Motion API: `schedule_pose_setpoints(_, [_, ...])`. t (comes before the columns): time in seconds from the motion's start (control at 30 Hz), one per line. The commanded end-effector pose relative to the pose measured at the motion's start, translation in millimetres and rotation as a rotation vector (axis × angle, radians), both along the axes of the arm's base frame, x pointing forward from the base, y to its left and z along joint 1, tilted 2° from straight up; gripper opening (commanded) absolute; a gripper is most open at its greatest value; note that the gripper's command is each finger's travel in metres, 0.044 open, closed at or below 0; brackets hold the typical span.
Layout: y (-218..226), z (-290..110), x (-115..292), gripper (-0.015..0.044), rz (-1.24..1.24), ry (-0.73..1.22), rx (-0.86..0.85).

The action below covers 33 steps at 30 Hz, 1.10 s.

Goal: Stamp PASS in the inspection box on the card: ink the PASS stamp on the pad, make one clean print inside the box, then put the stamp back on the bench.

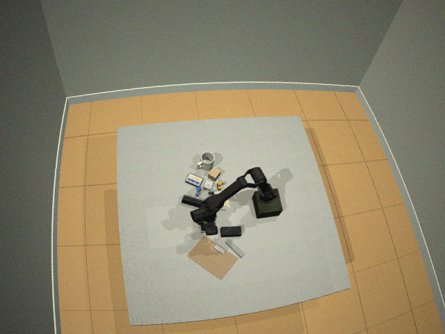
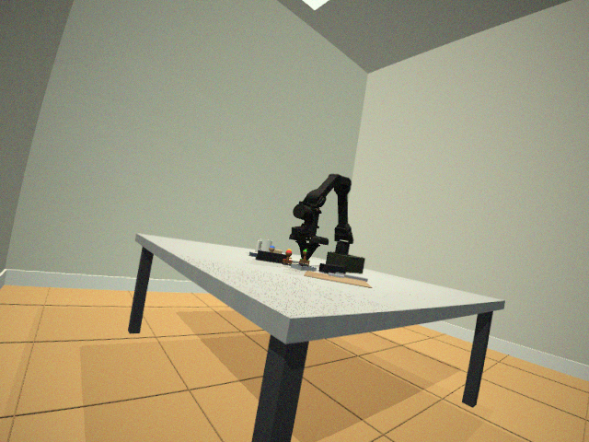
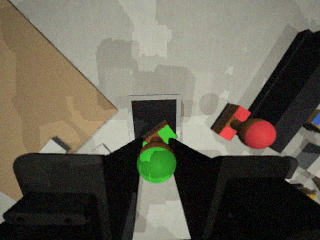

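- My gripper (image 3: 155, 141) is closed on the PASS stamp (image 3: 156, 161), the one with the green knob; the 2 fingers press its neck from both sides.
- I hold the stamp upright, directly above the dark ink pad (image 3: 154, 116) in its pale frame; I cannot tell if it touches.
- A red-knobbed stamp (image 3: 245, 129) stands upright to the right, beside a black tray (image 3: 290, 85).
- The tan card (image 3: 35, 90) lies to the left on the grey table (image 2: 266, 290).

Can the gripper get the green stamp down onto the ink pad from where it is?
Probably yes. The gripper is shut on the green stamp, and the dark ink pad lies right beneath it with nothing between; the red stamp stands off to the side.
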<state>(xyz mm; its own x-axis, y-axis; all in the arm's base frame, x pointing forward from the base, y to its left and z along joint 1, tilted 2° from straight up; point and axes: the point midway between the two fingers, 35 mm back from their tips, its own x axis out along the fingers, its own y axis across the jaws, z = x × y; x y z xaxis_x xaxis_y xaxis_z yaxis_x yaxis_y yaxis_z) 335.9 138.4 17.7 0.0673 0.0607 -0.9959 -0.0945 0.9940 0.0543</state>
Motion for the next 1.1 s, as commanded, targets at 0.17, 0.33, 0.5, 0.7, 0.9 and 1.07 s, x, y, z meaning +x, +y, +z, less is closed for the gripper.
schedule_pose_setpoints(0.17, [0.7,-2.3,-0.2,0.0,0.0,0.001,0.004])
schedule_pose_setpoints(0.33, [0.7,-3.3,-0.2,0.0,0.0,0.001,0.004])
schedule_pose_setpoints(0.5, [0.7,-4.3,-0.1,0.0,0.0,0.001,0.004])
schedule_pose_setpoints(0.7, [0.8,-4.8,-0.1,0.0,0.0,0.001,0.004])
schedule_pose_setpoints(0.9, [0.8,-5.3,-0.1,0.0,0.0,0.001,0.004])
schedule_pose_setpoints(1.07, [0.8,-5.3,-0.1,0.0,0.0,0.001,0.004])
